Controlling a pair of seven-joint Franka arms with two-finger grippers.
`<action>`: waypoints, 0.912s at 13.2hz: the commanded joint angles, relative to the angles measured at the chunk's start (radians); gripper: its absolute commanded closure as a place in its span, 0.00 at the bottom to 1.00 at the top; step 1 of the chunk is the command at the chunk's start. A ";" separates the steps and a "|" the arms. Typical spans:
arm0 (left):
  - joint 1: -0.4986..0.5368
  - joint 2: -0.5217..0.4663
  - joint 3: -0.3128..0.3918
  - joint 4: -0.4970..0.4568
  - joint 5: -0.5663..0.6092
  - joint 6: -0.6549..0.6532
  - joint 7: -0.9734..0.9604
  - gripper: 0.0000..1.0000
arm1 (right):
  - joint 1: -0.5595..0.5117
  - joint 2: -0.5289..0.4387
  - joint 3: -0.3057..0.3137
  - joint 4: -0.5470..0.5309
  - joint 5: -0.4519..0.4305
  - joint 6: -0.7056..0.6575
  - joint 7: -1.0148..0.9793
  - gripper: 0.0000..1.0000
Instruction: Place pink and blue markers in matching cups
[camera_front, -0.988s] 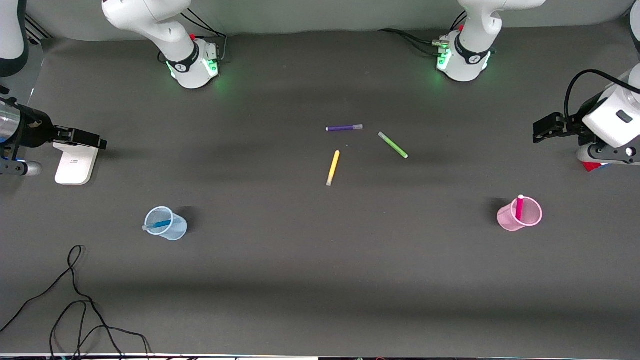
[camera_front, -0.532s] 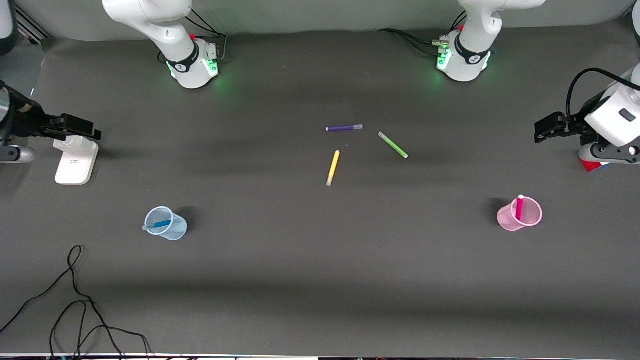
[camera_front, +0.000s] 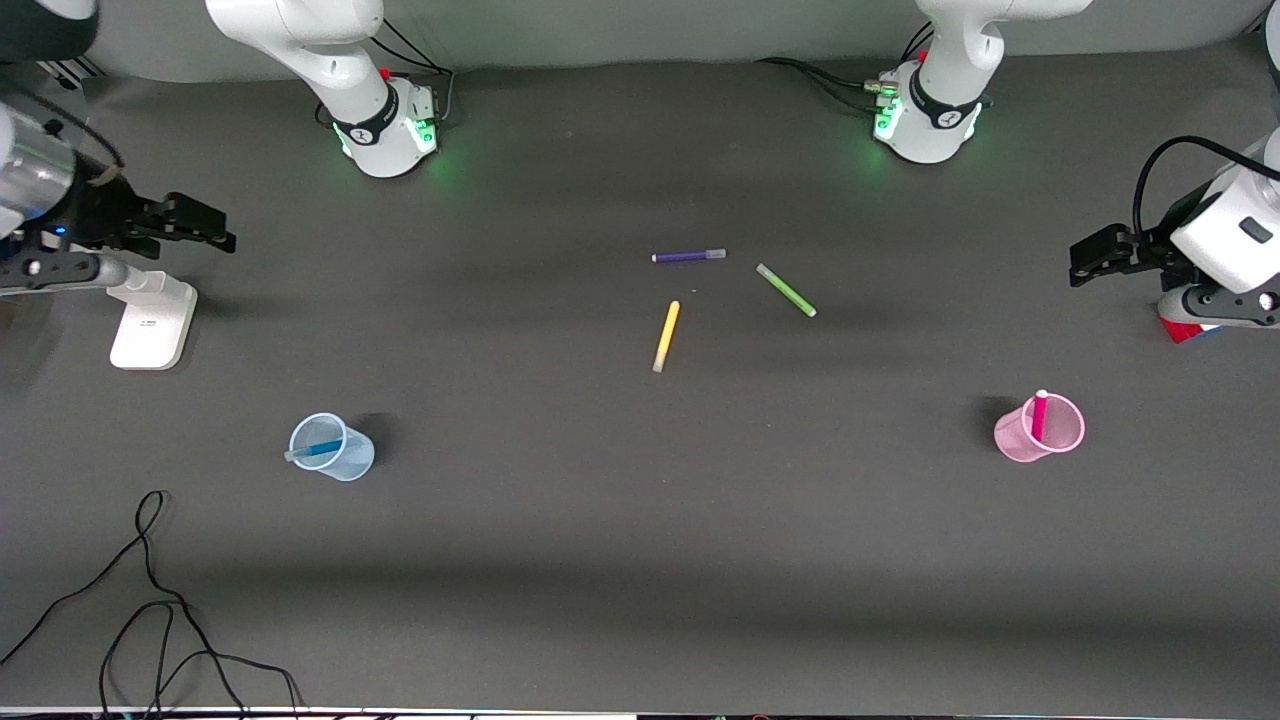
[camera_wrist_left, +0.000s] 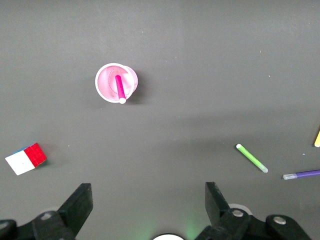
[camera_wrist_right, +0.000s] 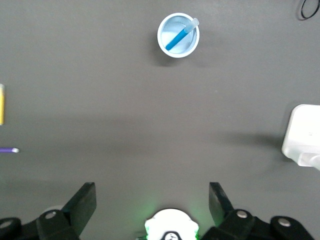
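Note:
The pink marker (camera_front: 1039, 414) stands in the pink cup (camera_front: 1020, 440) at the left arm's end of the table; both show in the left wrist view, marker (camera_wrist_left: 120, 88) in cup (camera_wrist_left: 106, 84). The blue marker (camera_front: 318, 449) leans in the pale blue cup (camera_front: 352, 462) at the right arm's end; both show in the right wrist view, marker (camera_wrist_right: 178, 38) in cup (camera_wrist_right: 170, 48). My left gripper (camera_front: 1090, 256) is open and empty, high at the table's end. My right gripper (camera_front: 195, 226) is open and empty, high at the other end.
A purple marker (camera_front: 688, 256), a green marker (camera_front: 786, 290) and a yellow marker (camera_front: 666, 336) lie mid-table. A white block (camera_front: 152, 322) lies under my right gripper. A red and white cube (camera_wrist_left: 26, 159) lies near my left gripper. A black cable (camera_front: 150, 620) lies at the near corner.
My right gripper has risen and swung a little toward the table's middle, away from the white block. My left gripper has hardly moved. Markers and cups have not moved.

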 joint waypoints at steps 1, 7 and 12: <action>-0.007 -0.005 0.008 0.014 -0.006 -0.014 -0.008 0.00 | 0.135 0.022 -0.127 -0.002 -0.035 0.004 0.034 0.00; -0.007 -0.005 0.008 0.014 -0.006 -0.011 -0.008 0.00 | 0.066 0.054 -0.133 0.079 0.099 0.001 0.038 0.00; -0.007 -0.005 0.008 0.014 -0.006 -0.009 -0.008 0.00 | 0.075 0.070 -0.131 0.119 0.094 -0.001 0.031 0.00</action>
